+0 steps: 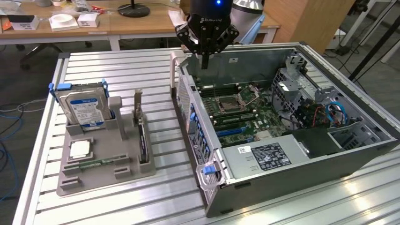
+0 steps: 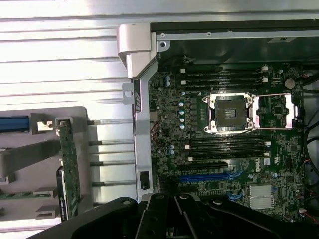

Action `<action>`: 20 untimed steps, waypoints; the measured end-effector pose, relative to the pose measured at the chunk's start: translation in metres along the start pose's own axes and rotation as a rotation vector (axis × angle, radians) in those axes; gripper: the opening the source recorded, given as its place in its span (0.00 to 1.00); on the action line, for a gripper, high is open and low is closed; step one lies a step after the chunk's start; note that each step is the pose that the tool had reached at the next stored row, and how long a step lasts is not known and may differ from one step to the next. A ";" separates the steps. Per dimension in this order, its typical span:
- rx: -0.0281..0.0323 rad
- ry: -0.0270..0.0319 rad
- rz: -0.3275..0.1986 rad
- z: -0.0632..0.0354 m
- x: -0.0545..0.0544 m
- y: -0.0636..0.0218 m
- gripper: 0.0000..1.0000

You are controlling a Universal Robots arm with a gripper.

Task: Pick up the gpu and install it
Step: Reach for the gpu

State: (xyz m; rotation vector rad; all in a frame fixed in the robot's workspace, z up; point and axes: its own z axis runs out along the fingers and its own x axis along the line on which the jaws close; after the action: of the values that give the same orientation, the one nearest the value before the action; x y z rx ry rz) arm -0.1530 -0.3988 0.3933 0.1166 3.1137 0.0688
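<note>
Nearest the exterior camera, a slatted aluminium desk [image 1: 125,206] carried two items side by side.

On the exterior view's right lay an open grey tower computer case [image 1: 325,161], resting on its side with the interior facing up. A silver power supply box with a white label [image 1: 269,154] sat at its near end.

On the exterior view's left stood a grey moulded parts holder [image 1: 93,180]. A small narrow green memory stick [image 1: 93,164] and a square metal-topped processor chip [image 1: 79,149] lay in its near compartments.

The gpu [image 1: 144,145], a thin flat black expansion card, stood on edge in the holder slot closest to the case, with a narrow metal bracket rising at its far end. In the wrist view its green edge [image 2: 68,169] showed seated in the same slot, apart from the case wall.

Farther back in the holder, a blue-labelled silver hard drive [image 1: 84,108] stood upright.

Inside the case, a green motherboard [image 1: 244,117] bore an empty square processor socket [image 1: 233,104].

The black end effector [image 1: 205,57] hung above the far edge of the case, its fingers drawn together and empty, well apart from the gpu.

Beyond the desk stood wooden tables [image 1: 125,23].
</note>
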 end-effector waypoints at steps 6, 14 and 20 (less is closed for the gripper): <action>-0.0001 0.0000 0.000 0.0000 0.002 -0.0002 0.11; 0.0000 0.0000 0.000 -0.0001 0.006 -0.0004 0.11; 0.0000 0.0000 0.000 -0.0002 0.007 -0.0006 0.11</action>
State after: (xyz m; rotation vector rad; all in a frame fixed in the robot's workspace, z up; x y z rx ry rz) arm -0.1605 -0.3988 0.3933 0.1166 3.1137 0.0689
